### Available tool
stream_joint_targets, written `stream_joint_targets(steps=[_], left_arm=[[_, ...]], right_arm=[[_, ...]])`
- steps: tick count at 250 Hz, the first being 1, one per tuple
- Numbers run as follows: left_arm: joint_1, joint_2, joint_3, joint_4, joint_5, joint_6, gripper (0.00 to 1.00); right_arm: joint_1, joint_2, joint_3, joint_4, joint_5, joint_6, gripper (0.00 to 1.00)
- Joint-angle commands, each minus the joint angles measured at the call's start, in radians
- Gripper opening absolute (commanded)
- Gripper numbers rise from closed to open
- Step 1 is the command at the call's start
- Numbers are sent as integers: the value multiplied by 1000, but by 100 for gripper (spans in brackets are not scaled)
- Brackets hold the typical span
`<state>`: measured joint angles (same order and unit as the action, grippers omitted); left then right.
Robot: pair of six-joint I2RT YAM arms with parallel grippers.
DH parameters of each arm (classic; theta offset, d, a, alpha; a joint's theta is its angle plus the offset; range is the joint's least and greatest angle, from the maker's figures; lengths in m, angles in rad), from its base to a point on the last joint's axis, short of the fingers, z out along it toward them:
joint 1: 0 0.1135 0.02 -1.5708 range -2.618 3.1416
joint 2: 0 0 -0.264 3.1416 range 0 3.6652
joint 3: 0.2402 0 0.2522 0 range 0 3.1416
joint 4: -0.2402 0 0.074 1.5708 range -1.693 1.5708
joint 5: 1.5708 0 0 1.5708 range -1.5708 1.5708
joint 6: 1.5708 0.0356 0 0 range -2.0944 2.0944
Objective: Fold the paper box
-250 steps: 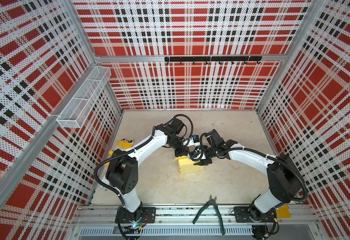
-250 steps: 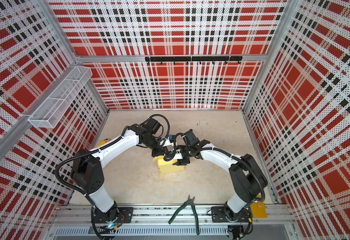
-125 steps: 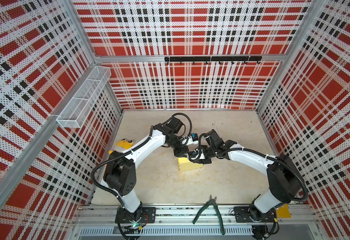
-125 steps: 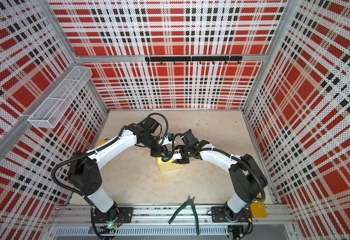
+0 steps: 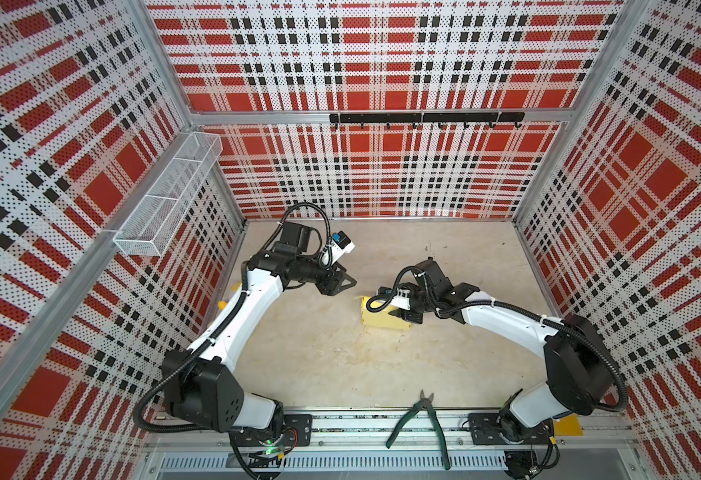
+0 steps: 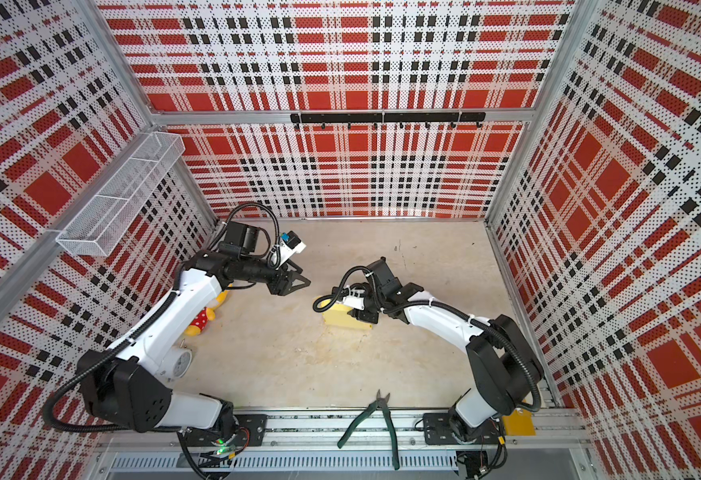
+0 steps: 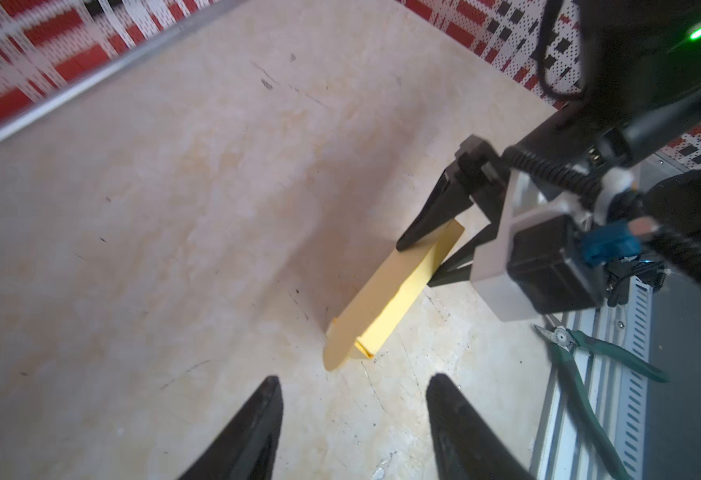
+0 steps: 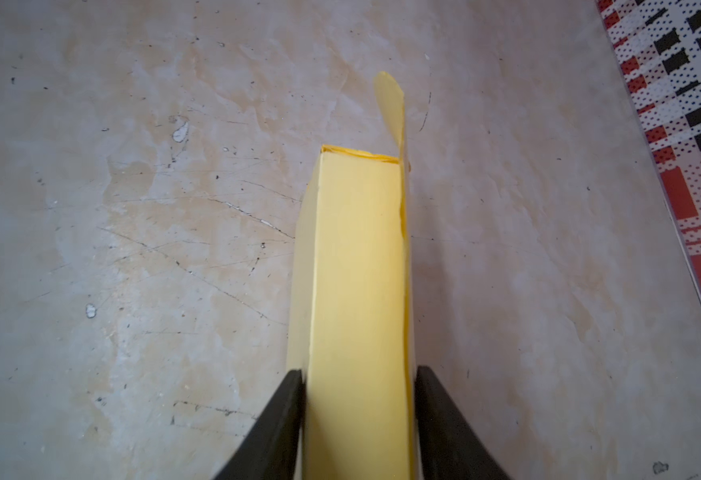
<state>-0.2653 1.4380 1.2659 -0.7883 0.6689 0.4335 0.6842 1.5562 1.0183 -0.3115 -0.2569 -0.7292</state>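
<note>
My right gripper [image 8: 357,372] pinched the paper box [image 8: 357,249] on edge, I reckoned to steady it. My left gripper [image 7: 353,379] gaped empty, opposite.

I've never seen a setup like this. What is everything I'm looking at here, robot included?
paper box: one, pale yellow, mid-table
pliers: one, green handles, on the front metal rail
plush toy: one, yellow with red dotted part, by the left wall, partly behind an arm
small clock: one, white, beside the left arm; too small to be sure
wire basket: one, white, on the left wall
hook rail: one, black, on the back wall
table: one, beige, scuffed
walls: three, red-black-white plaid
left hand: one, black, open, empty, apart from the box
right hand: one, black, closed on the paper box
</note>
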Motion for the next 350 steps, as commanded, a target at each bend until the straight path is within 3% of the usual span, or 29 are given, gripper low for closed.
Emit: stream_joint_targets(steps=[1, 78, 179, 269, 350], left_arm=[[6, 13, -45, 96, -14, -55, 61], [-8, 57, -125, 200, -71, -60, 63], [-78, 104, -148, 240, -135, -61, 59], [-117, 150, -133, 243, -163, -80, 44], [-123, 150, -127, 247, -174, -108, 19]], right_arm=[[42, -12, -14, 55, 95, 145, 48], [51, -4, -93, 181, 108, 343, 49], [51, 3, -92, 184, 94, 360, 47], [57, -5, -91, 198, 107, 383, 46], [61, -4, -94, 200, 117, 386, 48]])
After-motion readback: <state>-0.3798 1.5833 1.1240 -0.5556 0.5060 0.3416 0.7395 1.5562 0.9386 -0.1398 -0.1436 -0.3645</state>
